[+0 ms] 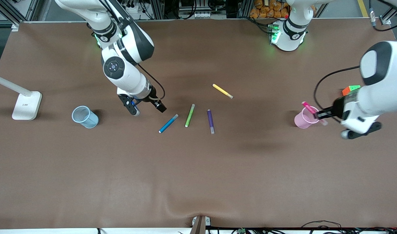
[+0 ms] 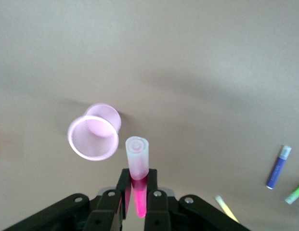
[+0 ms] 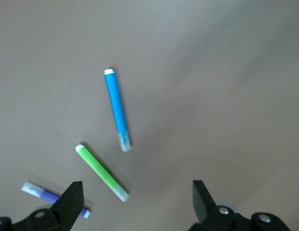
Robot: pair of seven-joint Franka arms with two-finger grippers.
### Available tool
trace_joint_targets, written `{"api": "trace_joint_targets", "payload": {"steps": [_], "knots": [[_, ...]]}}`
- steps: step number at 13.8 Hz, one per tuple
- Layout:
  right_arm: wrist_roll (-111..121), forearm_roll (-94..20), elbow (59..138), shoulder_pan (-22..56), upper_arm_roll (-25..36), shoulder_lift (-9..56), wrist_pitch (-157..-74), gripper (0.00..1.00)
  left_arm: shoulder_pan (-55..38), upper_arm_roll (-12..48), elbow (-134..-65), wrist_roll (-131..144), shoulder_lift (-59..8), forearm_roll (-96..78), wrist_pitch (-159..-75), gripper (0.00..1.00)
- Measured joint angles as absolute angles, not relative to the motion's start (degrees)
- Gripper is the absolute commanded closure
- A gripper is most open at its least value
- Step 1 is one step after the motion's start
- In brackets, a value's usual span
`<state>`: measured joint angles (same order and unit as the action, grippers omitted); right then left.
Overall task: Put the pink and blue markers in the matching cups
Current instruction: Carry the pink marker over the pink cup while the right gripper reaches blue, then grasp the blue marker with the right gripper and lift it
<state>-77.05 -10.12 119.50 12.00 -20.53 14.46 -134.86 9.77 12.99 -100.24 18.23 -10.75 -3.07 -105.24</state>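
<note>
Brown worktop (image 1: 198, 169) carrying two translucent plastic cups. Left gripper (image 2: 138, 204), jaws clenched on the magenta-pink marker (image 2: 137, 163), holds it over the rim of the pale pink cup (image 1: 304, 118), not yet inside. Pale blue cup (image 1: 84, 117) stands toward the right arm's end. Right gripper (image 3: 135, 202), jaws released, hovers near the bright blue marker (image 1: 168, 123), whose long axis runs roughly straight away from the jaws.
</note>
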Motion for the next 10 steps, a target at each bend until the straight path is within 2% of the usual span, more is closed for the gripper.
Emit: {"api": "trace_joint_targets", "payload": {"steps": [3, 5, 7, 10], "knots": [[-77.41, -10.07, 119.29, 12.49, -20.54, 19.05, -139.97, 0.0, 12.97, 13.01, -110.39, 12.21, -6.42, -3.07, -115.56, 1.0], [-77.57, -10.05, 119.13, 13.36, -20.54, 22.33, -144.06, 0.0, 13.5, 13.03, -113.59, 11.39, -5.18, -3.06, -118.41, 1.0], [-78.51, -9.81, 118.58, 14.84, -20.56, 25.07, -146.25, 0.12, 13.54, 13.09, -114.6, 11.3, -4.72, -3.07, -119.61, 1.0], [-80.85, -7.44, 117.02, 16.34, -20.56, 28.3, -146.72, 0.24, 13.53, 13.35, -115.54, 11.29, -4.38, -3.06, -120.82, 1.0]]}}
